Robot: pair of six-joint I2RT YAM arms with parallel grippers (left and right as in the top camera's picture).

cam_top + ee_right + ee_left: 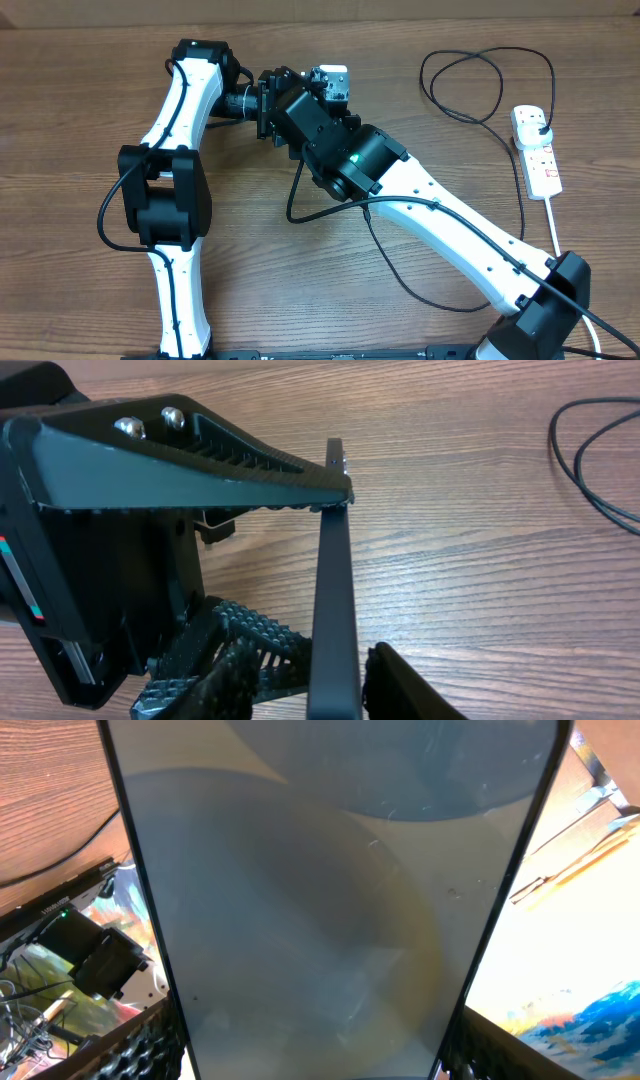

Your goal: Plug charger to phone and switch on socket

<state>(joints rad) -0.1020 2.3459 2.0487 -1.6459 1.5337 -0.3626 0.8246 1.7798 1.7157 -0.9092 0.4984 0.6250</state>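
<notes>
— While the left gripper (pixel 315 1055) clamps the phone (pixel 320 900) across its width, jaws spread wide on it, where does it sit for the right gripper (pixel 328 678)?
— Edge-on, dead centre. Its thin rim runs from 12 to 6 o'clock between the right fingers, one at 9 and one at 3, set narrow and just beside it. Whether they pinch it I cannot tell.
— And the charger (pixel 537 124)?
— Its plug sits in the socket (pixel 541 167), at 3 o'clock from the grippers seen from overhead. The cable loops at 2 o'clock. Its tip is hidden.
— Which arm is nearer?
— The right, I judge, since plug and socket lie on its side. The tip must come in along the phone's long axis, at a short edge.
</notes>
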